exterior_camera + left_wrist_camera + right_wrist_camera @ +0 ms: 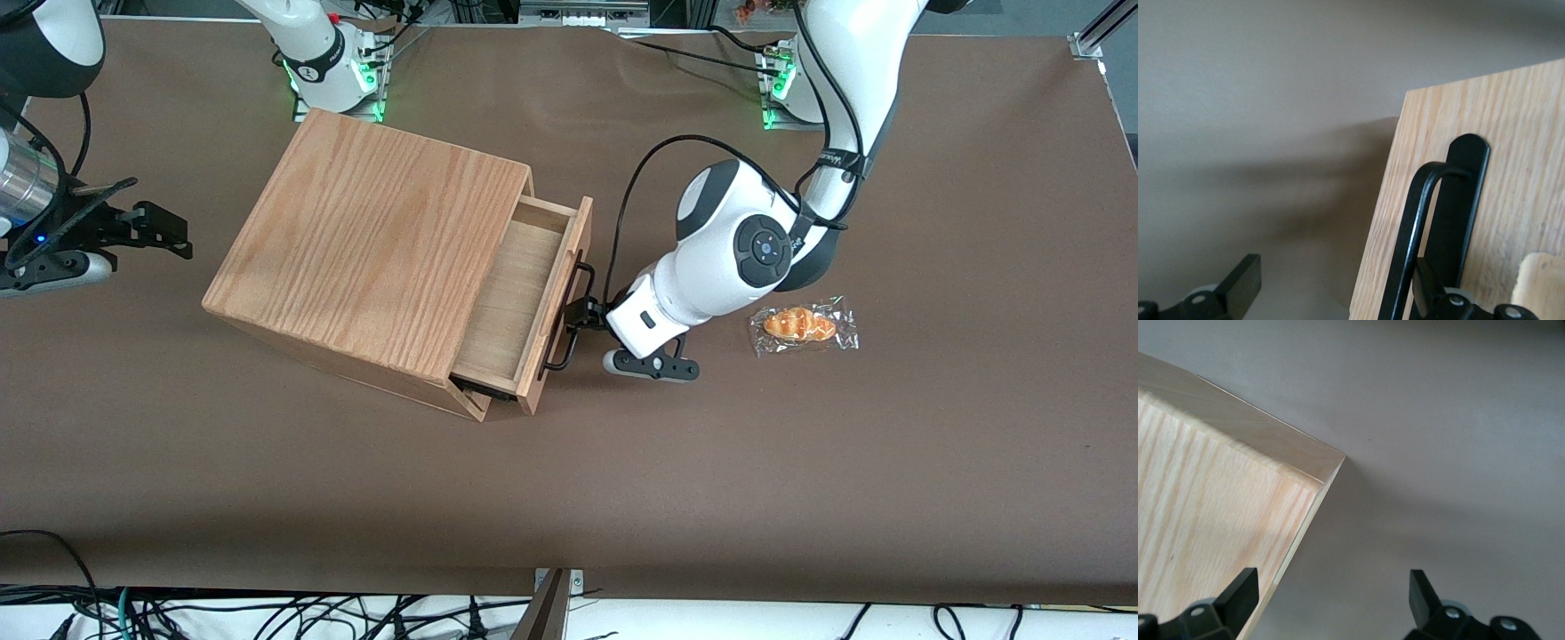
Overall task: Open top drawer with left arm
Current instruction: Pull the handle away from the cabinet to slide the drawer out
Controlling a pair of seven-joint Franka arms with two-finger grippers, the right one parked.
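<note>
Here the top drawer (520, 289) stands partly pulled out of the oak-grain cabinet (373, 240), its pale, bare floor open to the front view. The cabinet sits on the brown counter (800, 498), turned at an angle so that the drawer front (576, 233) faces roughly four o'clock in that view. The thin black bar handle (566, 313) runs along that front, standing off it on its two bent ends.

The left arm (738, 258) reaches down from about one o'clock of the cabinet, its wrist well above the counter and level with the drawer. Its claw (582, 314) is at the handle, near the middle of the bar's length. In the left wrist view the claw is spread wide: one finger (1238, 283) hangs in free air over the counter, well apart from the wood, while the other finger (1431, 290) sits tucked between the bar and the drawer front, just beside the bar's black mounting plate. The bar therefore lies inside the spread of the fingers, close against the tucked one, and is hooked rather than pinched.

At about three o'clock of the arm's wrist, a pastry in a clear wrapper (803, 325) lies flat on the counter, apart from the arm and the cabinet.
</note>
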